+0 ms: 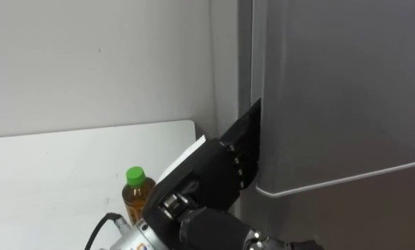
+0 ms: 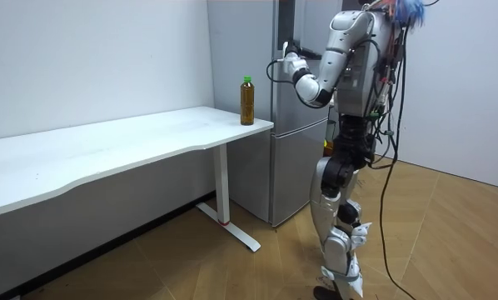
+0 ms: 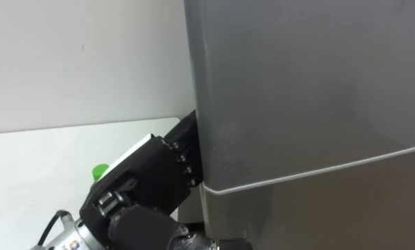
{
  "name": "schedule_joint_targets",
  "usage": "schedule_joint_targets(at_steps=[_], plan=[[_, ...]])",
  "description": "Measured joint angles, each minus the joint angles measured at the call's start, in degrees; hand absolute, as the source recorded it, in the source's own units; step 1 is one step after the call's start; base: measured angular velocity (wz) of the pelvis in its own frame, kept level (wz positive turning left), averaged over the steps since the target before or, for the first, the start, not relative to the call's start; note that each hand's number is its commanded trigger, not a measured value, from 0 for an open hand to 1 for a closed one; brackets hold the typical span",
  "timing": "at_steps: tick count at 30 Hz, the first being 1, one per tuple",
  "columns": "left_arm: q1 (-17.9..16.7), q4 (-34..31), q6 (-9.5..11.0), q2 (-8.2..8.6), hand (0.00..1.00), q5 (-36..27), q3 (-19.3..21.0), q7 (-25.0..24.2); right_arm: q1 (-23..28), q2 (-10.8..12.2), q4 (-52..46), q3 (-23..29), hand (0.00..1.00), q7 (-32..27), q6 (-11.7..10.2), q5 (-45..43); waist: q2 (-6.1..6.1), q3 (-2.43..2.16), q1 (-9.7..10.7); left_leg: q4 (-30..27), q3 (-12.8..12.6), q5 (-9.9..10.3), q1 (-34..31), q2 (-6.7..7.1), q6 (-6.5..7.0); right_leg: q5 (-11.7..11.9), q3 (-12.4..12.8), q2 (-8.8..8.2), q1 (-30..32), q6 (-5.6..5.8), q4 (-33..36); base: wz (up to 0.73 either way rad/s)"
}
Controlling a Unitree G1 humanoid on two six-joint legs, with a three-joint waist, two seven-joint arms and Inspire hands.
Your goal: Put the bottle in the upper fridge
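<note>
A bottle (image 1: pixel 138 191) of brown tea with a green cap stands upright at the white table's corner, beside the fridge (image 2: pixel 247 100). My left hand (image 1: pixel 214 167) is raised against the left edge of the grey upper fridge door (image 1: pixel 332 90). Its fingers (image 1: pixel 246 142) reach into the gap at that edge and their tips are hidden behind the door. The door looks closed. The hand is above and to the right of the bottle, apart from it. In the room view I stand upright facing the fridge (image 2: pixel 286 83), left arm lifted to the door (image 2: pixel 292 65).
The white table (image 1: pixel 55 167) runs along the wall to my left, its corner close to the fridge side. A seam (image 1: pixel 374 173) divides the upper door from the lower door (image 1: pixel 374 215). Wooden floor lies behind me in the room view.
</note>
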State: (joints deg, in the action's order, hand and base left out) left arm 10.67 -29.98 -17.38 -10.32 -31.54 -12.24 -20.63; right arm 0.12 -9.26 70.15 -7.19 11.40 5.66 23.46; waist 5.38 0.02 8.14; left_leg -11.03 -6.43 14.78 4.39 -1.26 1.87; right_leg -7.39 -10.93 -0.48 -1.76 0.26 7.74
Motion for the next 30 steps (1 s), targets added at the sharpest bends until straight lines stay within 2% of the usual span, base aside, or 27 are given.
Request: schedule_joint_targets(at_steps=[7, 15, 22, 30], plan=[[0.26, -0.11, -0.01, 0.00, 0.00, 0.01, -0.46, -0.37, -0.12, -0.26, 0.00, -0.59, 0.00, 0.01, -0.02, 0.00, 0.55, 0.04, 0.00, 0.00, -1.34, 0.00, 0.06, 0.00, 0.00, 0.04, 0.04, -0.15, 0.00, 0.07, -0.01, 0.00], [1.08, -0.11, -0.07, -0.13, 0.00, 2.10, -1.05, -1.05, -0.25, -0.49, 0.02, -1.64, 0.00, 0.04, -0.13, 0.28, 0.82, 0.14, 0.01, -0.27, -1.35, 0.00, -0.01, 0.07, 0.00, 0.14, 0.01, -0.29, -0.13, 0.24, 0.00, 0.00], [1.10, -0.11, -0.05, -0.13, 0.00, 2.41, -2.05, -1.05, -1.13, -0.62, 1.19, -2.87, 0.00, 0.01, -0.81, 0.76, 0.39, 0.32, 0.18, -0.26, -1.97, -0.02, 0.00, 0.10, 0.04, 0.23, 0.14, -0.39, -0.22, 0.38, 0.07, 0.02], [1.53, -0.11, 0.08, 0.17, 0.00, 6.49, -2.04, -1.08, -1.20, -0.63, 1.18, -2.90, 0.00, -0.10, -1.14, 0.73, -0.45, 0.21, 0.72, -0.32, -3.01, -0.04, -0.09, 0.14, 0.08, 0.35, 1.30, -0.35, 0.22, 0.57, 0.04, -0.04]])
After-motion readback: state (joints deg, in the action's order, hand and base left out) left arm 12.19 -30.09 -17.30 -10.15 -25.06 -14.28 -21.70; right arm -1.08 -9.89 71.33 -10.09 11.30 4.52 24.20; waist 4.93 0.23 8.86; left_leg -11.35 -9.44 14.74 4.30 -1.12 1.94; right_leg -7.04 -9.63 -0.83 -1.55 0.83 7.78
